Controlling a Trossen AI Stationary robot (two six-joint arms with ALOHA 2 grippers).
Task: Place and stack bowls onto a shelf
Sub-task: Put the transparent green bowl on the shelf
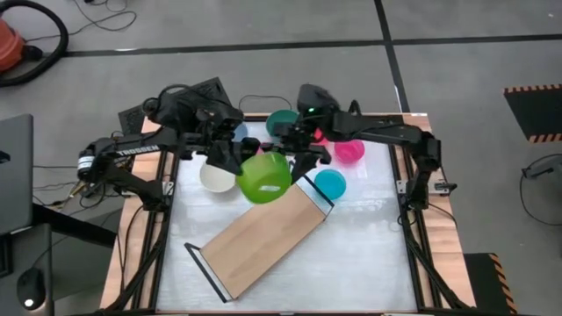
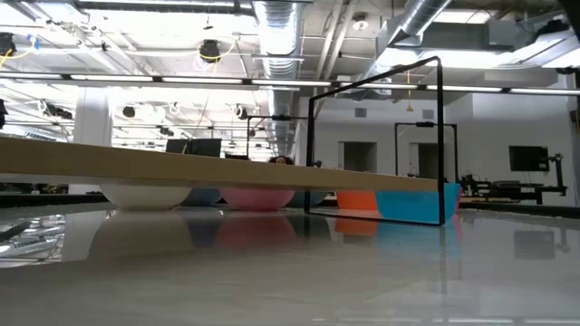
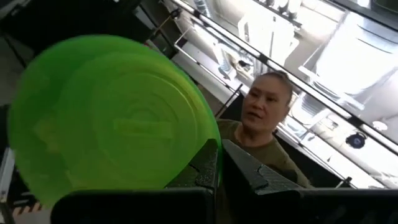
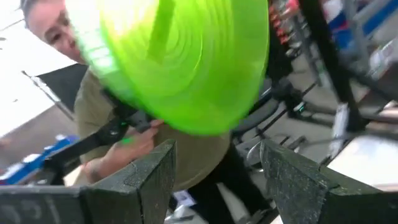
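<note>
My left gripper (image 1: 235, 160) is shut on the lime green bowl (image 1: 264, 176), raised above the table near the shelf's far end. The bowl fills much of the left half of the left wrist view (image 3: 112, 118). My right gripper (image 1: 300, 154) is open and empty just to the right of the bowl; in its wrist view the bowl (image 4: 180, 62) hangs ahead of the spread fingers (image 4: 214, 158). The shelf (image 1: 263, 239), a light-wood board with black wire loops, lies diagonally on the table. Cream (image 1: 215, 175), teal (image 1: 281, 121), magenta (image 1: 350, 151) and cyan (image 1: 330, 183) bowls sit on the table beyond it. My left gripper pinches the green bowl's wall at its rim (image 3: 204, 155) between its two fingers, one finger (image 3: 208, 168) on each side of the wall. The fingers come from the table's left side. The bowl is lifted clear of the table and tilted on its side, its base (image 3: 134, 118) toward the wrist camera.
In the low view the shelf board (image 2: 181, 167) runs across with its wire loop (image 2: 376, 136) at the right; cream (image 2: 145, 194), pink (image 2: 258, 197), orange (image 2: 358, 200) and cyan (image 2: 412, 203) bowls rest behind it. A person (image 3: 261, 124) is beyond the table's near edge.
</note>
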